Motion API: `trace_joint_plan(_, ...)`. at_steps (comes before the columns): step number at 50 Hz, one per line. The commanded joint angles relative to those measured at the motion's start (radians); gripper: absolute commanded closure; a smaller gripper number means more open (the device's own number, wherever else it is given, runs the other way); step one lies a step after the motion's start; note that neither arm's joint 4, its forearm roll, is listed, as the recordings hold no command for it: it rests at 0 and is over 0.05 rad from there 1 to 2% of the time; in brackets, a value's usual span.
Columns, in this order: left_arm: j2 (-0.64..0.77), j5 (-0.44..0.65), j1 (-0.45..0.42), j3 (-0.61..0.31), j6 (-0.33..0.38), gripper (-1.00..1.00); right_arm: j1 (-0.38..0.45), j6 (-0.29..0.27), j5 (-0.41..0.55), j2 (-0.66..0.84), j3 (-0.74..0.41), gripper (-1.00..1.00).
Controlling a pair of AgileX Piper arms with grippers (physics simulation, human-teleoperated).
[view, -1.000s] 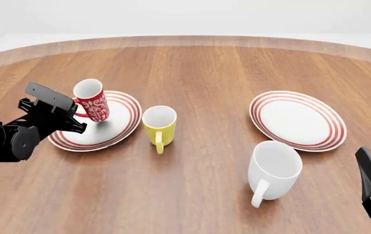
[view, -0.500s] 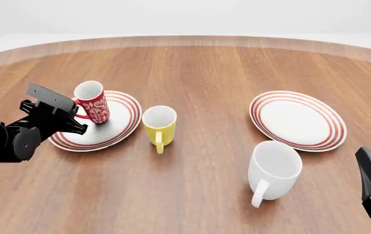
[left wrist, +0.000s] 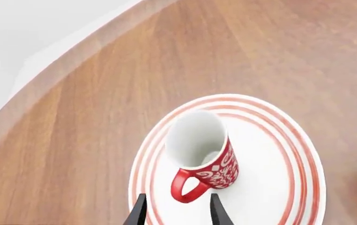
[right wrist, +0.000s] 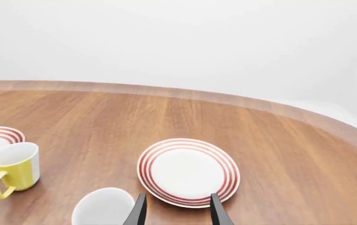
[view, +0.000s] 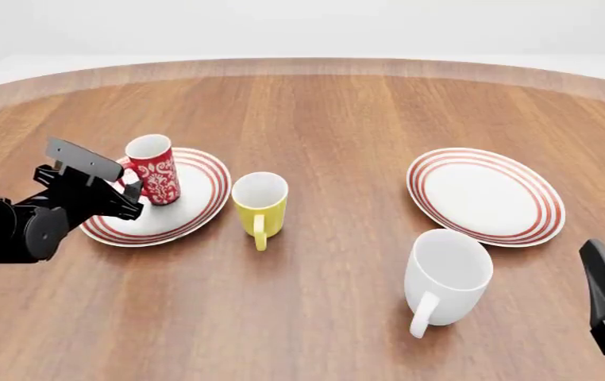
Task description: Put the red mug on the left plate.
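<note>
The red mug [view: 153, 170] is found standing on the left plate [view: 198, 208], apparently upright, handle turned toward the left gripper [left wrist: 177, 211]. That gripper's fingers are spread wider than the handle and nothing is held; contact cannot be ruled out in the front view. The right gripper [right wrist: 177, 210] is likewise parted and empty. Mug: glazed, floral-patterned cylinder. Plate: flat, red-ringed.
</note>
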Motion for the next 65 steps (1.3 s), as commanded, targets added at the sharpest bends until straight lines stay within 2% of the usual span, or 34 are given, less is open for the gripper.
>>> trace_joint_plan(1, 0.005, 0.005, 0.001, -0.005, -0.006, -1.00, -0.001, 0.001, -0.003, 0.002, 0.001, -1.00)
trace_joint_plan(26, -0.015, 0.014, -0.013, 0.007, -0.024, -1.00, 0.001, -0.001, -0.001, 0.003, 0.001, -1.00)
trace_joint_plan(65, -0.092, -0.008, -0.061, 0.084, -0.046, -1.00, -0.001, -0.001, 0.001, 0.005, 0.003, -1.00)
